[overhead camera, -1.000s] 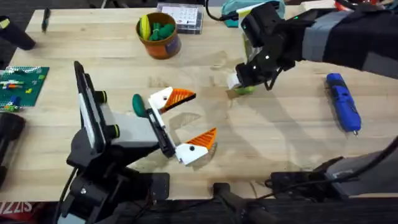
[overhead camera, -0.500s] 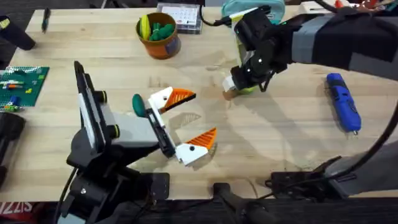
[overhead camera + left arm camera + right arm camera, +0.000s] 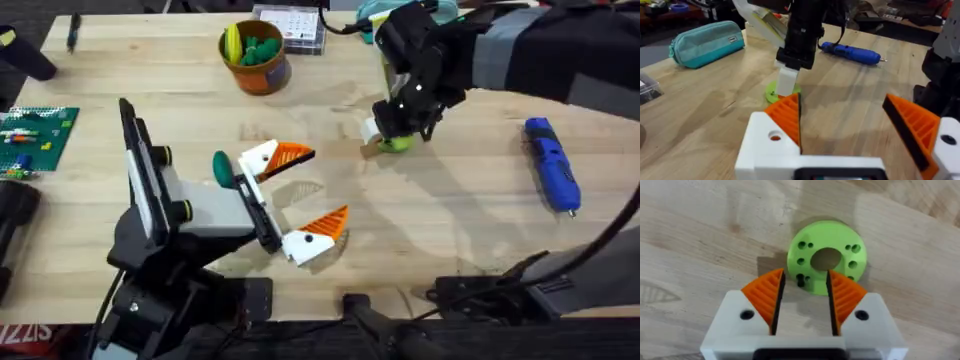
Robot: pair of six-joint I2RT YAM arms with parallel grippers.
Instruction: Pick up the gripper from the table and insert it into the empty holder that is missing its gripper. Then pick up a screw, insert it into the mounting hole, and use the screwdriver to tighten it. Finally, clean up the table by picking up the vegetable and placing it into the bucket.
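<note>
Overhead view: a light wooden table (image 3: 440, 230) carries everything. The left gripper (image 3: 305, 200) sits near the front edge, left of centre, its white fingers with orange ribbed pads spread wide and holding nothing. A small dark-green vegetable (image 3: 222, 168) lies on the table just beside the far finger's base. The orange bucket (image 3: 257, 58) stands near the far edge, left of centre, with yellow and green pieces inside. The blue screwdriver (image 3: 553, 166) lies toward the right edge. The right gripper (image 3: 385, 135) reaches down over a lime-green ring (image 3: 393, 143) in the far middle of the table.

Left wrist view: the left gripper (image 3: 857, 122) again shows wide-open fingers. Past them, the right arm's white finger stands on the lime-green ring (image 3: 776, 93) — the screwdriver (image 3: 851, 52) lies further off, and a teal pouch (image 3: 707, 42) rests near the table's edge.

Right wrist view: the right gripper (image 3: 803, 297) has its fingers narrowly apart, their tips over the ring's (image 3: 827, 257) near rim — gripping nothing.
</note>
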